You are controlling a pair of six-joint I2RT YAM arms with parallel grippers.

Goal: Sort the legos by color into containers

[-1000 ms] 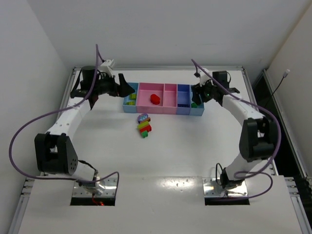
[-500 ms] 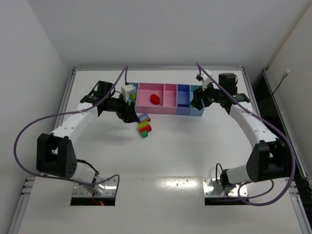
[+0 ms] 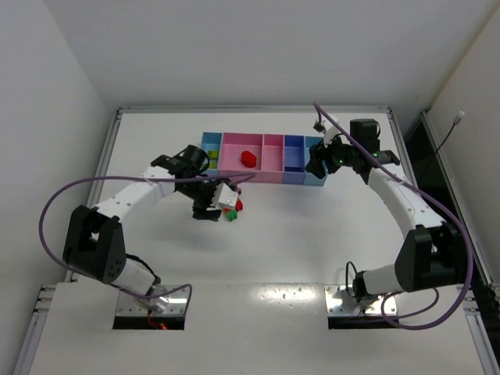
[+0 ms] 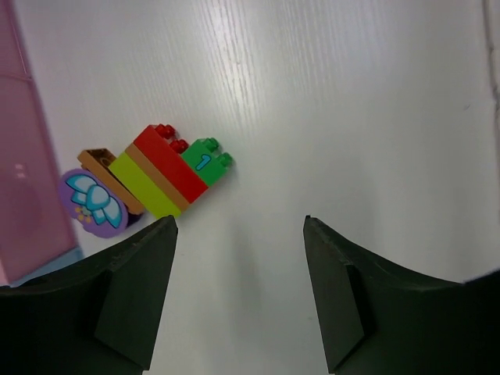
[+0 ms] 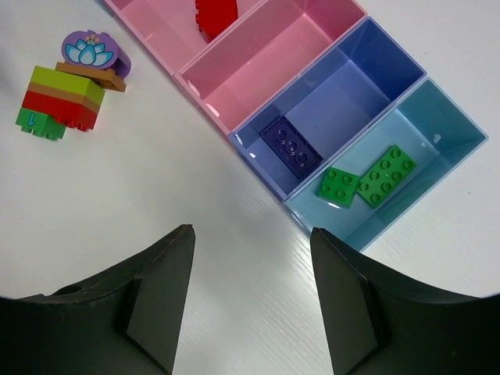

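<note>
White counter (image 3: 312,250) carries everything. Your unsorted legos (image 4: 168,168) sit stuck together in one clump of red, yellow-green and green with a purple disc. It lies just near of the containers (image 3: 266,179), outside any bin. Already placed are a red piece (image 5: 212,16) in pink, a dark blue brick (image 5: 291,146) in periwinkle, and two green bricks (image 5: 388,173) in the right end bin. Your left gripper (image 4: 238,293) hovers beside the clump, spread wide and empty. The right gripper (image 5: 250,301) hangs wide and empty over the right bins. You look past halfway.
</note>
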